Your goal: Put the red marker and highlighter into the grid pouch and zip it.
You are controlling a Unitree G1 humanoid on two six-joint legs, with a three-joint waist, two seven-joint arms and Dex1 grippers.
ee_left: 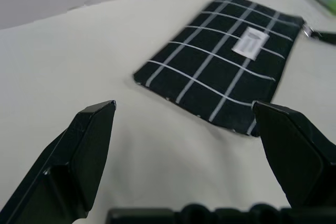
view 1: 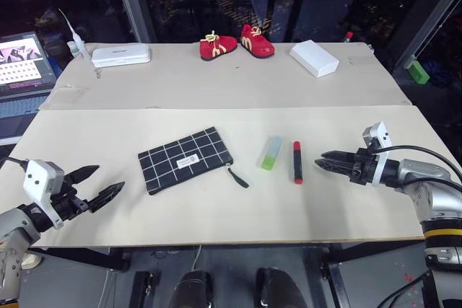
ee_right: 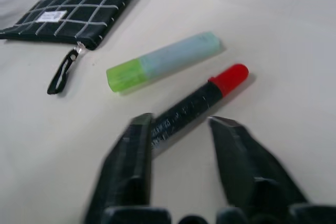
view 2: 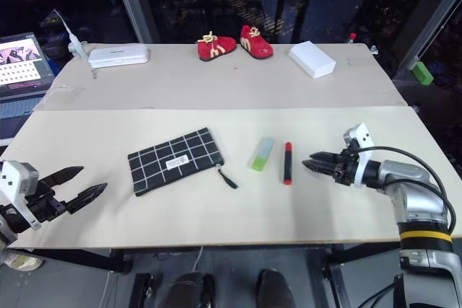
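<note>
Black fingers of the right gripper [view 1: 323, 161] stand narrowly parted, empty, just beside the marker [view 1: 297, 161]; the highlighter [view 1: 272, 152] lies alongside, apart. The left gripper [view 1: 103, 185] gapes wide near the table's [view 1: 216, 214] front edge, bare board between it and the pouch [view 1: 185, 159], which lies mid-table, strap [view 1: 239, 177] toward the highlighter.

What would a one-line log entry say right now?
left hand: open, empty | right hand: partly open beside red marker | highlighter, grid pouch: untouched
</note>
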